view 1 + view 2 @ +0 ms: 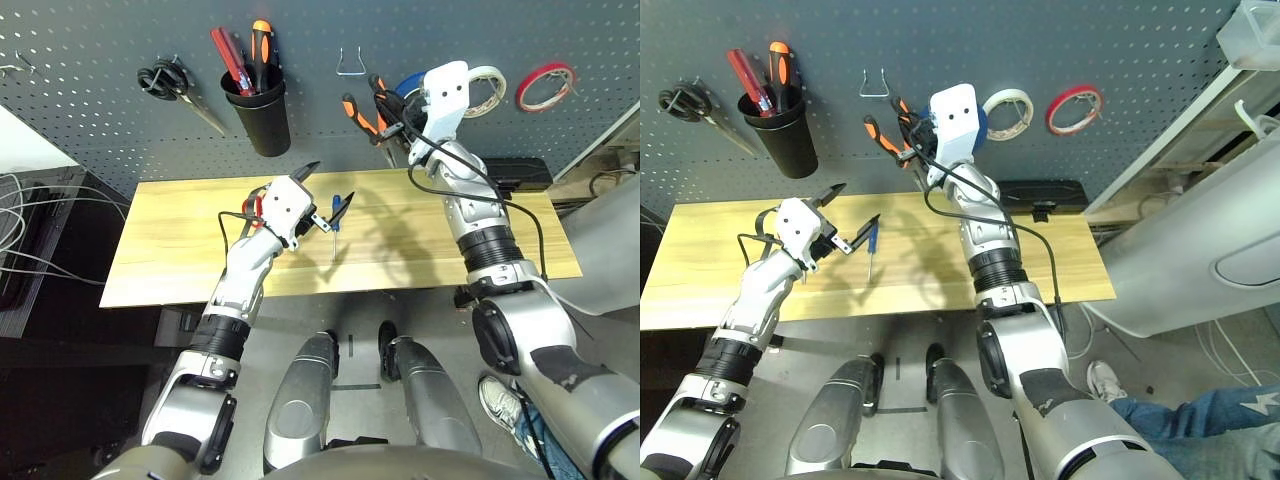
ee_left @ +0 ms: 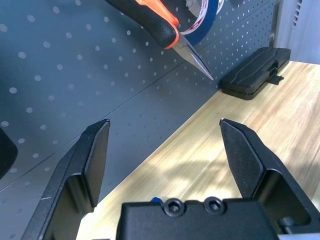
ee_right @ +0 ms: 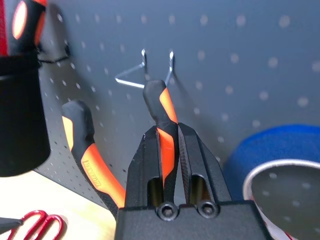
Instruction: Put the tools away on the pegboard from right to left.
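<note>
1. Right, nearest me the left gripper [image 1: 322, 192] hangs over the wooden table [image 1: 180, 250], fingers spread wide, nothing between them.
2. The screwdriver [image 1: 336, 214] lies on the table just beside it; the red scissors [image 3: 37, 223] lie there too.
3. My right gripper [image 3: 169, 142] is raised at the pegboard [image 1: 90, 70], fingers clamped tight on one handle of the pliers [image 1: 362, 115], just below a wire hook [image 3: 145, 70].
4. The blue tape [image 3: 280, 150] hangs on the board beside the pliers.
5. The black cup [image 1: 258, 112] holds red and orange-handled tools.
6. Black scissors [image 1: 168, 82], white tape [image 1: 1008, 110] and red tape [image 1: 546, 86] hang on the board; a black case [image 2: 252, 75] lies at its foot.
</note>
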You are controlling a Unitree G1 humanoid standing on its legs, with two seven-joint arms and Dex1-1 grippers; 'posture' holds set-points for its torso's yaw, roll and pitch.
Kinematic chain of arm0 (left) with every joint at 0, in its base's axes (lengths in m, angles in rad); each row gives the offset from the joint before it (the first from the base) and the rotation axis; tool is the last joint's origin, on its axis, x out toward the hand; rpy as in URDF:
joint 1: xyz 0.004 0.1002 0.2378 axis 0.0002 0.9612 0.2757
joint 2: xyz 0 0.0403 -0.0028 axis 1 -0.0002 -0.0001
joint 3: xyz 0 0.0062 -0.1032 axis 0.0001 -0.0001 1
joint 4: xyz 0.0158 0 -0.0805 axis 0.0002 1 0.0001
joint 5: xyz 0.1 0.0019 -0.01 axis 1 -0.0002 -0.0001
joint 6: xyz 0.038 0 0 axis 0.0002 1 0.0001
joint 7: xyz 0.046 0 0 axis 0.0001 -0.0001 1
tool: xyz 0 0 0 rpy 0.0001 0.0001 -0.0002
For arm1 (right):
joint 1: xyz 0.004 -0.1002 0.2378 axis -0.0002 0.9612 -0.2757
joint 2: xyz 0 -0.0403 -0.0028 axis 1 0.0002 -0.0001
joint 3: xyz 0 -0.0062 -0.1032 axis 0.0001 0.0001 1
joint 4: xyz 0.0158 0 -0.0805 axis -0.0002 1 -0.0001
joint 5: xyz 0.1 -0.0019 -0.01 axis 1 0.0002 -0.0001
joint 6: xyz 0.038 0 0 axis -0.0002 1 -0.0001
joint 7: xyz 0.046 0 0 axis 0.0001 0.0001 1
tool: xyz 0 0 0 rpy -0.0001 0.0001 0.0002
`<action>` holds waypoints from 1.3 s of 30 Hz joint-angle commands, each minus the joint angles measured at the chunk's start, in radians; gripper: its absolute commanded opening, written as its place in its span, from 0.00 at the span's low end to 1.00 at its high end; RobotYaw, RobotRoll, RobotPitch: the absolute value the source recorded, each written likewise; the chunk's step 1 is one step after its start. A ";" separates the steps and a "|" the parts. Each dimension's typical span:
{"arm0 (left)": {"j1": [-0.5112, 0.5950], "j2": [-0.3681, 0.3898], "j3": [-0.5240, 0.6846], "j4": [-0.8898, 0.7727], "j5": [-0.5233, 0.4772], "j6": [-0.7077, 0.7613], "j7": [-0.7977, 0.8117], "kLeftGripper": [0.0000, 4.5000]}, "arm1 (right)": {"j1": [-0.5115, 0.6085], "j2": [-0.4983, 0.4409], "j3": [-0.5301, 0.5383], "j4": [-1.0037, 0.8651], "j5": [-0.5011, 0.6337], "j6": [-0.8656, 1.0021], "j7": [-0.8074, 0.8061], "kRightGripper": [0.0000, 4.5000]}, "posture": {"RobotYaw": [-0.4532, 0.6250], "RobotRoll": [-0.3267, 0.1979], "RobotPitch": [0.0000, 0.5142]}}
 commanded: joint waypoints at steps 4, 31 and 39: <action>0.000 0.002 -0.002 0.014 0.004 -0.007 -0.004 1.00 | -0.031 0.021 -0.004 -0.121 0.061 -0.006 0.023 0.06 | 0.59 0.62 0.45; -0.008 -0.004 -0.002 0.015 0.004 -0.017 0.003 1.00 | -0.346 0.090 -0.074 0.294 0.048 -0.628 -0.080 0.06 | 0.61 0.62 0.45; -0.006 -0.006 -0.005 0.011 0.006 -0.016 0.009 1.00 | -0.396 0.083 -0.073 0.485 -0.021 -0.707 -0.187 0.06 | 0.62 0.62 0.46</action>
